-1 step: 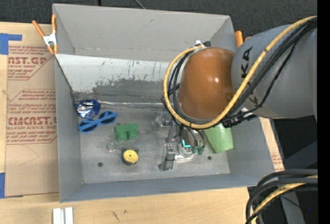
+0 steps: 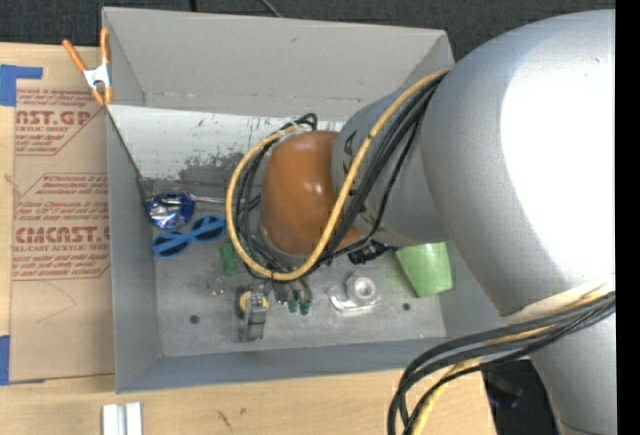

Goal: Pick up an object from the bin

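tool low at bin front — silver piece near, view-right | grip: cannot tell

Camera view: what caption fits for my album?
Robot arm over a grey bin with green cup and blue sunglasses.

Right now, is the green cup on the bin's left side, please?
No, the green cup lies on the right side of the bin.
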`<state>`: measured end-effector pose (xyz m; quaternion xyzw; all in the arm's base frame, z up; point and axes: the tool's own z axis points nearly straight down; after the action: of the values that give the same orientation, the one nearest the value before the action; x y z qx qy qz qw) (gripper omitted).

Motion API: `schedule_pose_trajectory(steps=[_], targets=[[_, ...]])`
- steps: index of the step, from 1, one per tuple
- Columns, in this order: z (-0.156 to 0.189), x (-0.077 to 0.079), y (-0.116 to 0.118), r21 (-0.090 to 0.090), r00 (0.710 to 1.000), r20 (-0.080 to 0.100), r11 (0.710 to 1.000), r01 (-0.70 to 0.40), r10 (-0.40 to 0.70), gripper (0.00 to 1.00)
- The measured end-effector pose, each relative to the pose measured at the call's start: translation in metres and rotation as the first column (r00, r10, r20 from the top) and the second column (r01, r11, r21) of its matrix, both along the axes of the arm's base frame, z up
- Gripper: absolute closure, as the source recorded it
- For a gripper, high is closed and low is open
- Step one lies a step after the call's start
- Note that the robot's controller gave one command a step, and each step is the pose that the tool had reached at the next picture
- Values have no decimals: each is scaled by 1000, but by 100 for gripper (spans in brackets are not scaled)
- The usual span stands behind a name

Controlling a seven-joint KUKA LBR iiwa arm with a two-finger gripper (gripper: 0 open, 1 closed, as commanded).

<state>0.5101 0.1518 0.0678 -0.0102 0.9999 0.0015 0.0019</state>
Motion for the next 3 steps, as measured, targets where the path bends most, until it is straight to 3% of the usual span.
schedule_pose_trajectory(steps=[1, 2, 3], targets=[[4, 3, -35, -2, 960, 4, 960, -279, 279, 0], [6, 10, 8, -2, 889, 1, 889, -458, 458, 0], [5, 10, 8, -2, 890, -2, 890, -457, 457, 100]])
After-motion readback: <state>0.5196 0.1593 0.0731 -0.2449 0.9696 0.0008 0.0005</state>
